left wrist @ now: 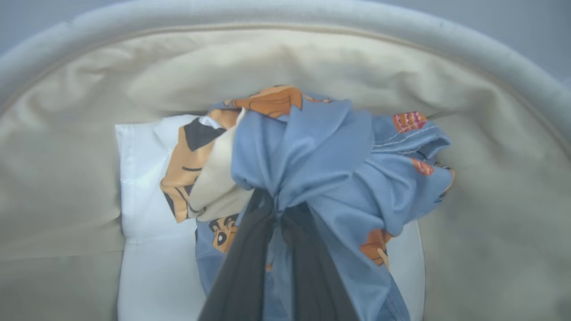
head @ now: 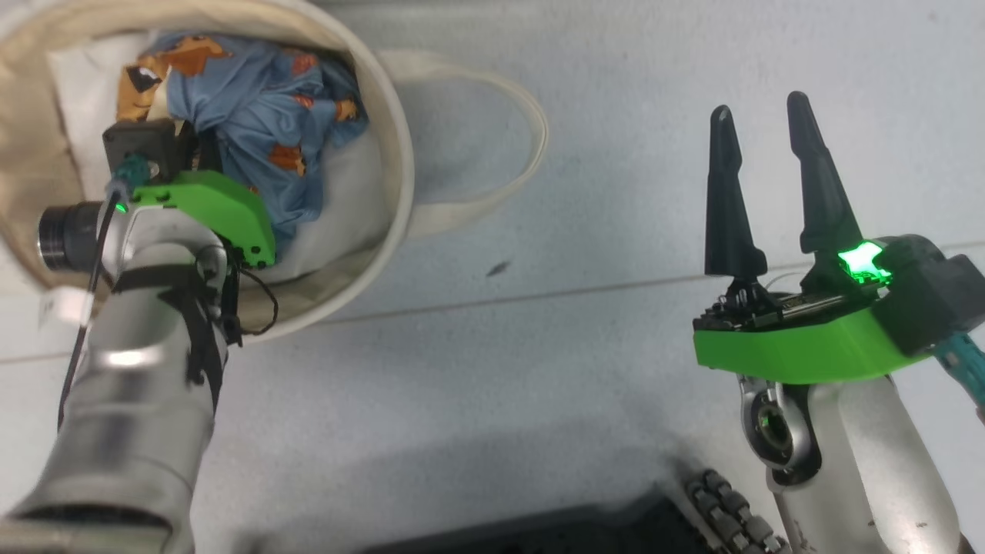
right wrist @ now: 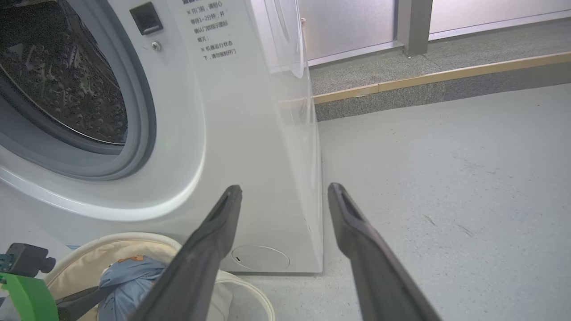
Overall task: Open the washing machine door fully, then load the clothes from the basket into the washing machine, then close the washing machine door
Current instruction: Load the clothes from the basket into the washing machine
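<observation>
The basket (head: 400, 154) stands on the floor at the upper left, with the clothes (head: 269, 100), a blue garment printed with orange bears, bunched inside. My left gripper (head: 202, 150) reaches down into the tub. In the left wrist view its dark fingers (left wrist: 250, 267) are shut on a gathered fold of the clothes (left wrist: 334, 169) inside the basket (left wrist: 67, 178). My right gripper (head: 759, 109) is open over bare floor, holding nothing. Past the right gripper (right wrist: 284, 189) stands the washing machine (right wrist: 223, 133), its drum opening (right wrist: 58, 80) uncovered. The basket (right wrist: 89, 254) and clothes (right wrist: 127, 272) sit in front of it. The washing machine door is out of view.
A plain white cushion (left wrist: 142, 249) lies under the garment. One loop handle (head: 523, 131) of the basket lies on the floor toward my right arm. Right of the machine, pale floor runs to a raised grey step with a wooden edge strip (right wrist: 424, 80). My dark base (head: 539, 531) shows at the bottom.
</observation>
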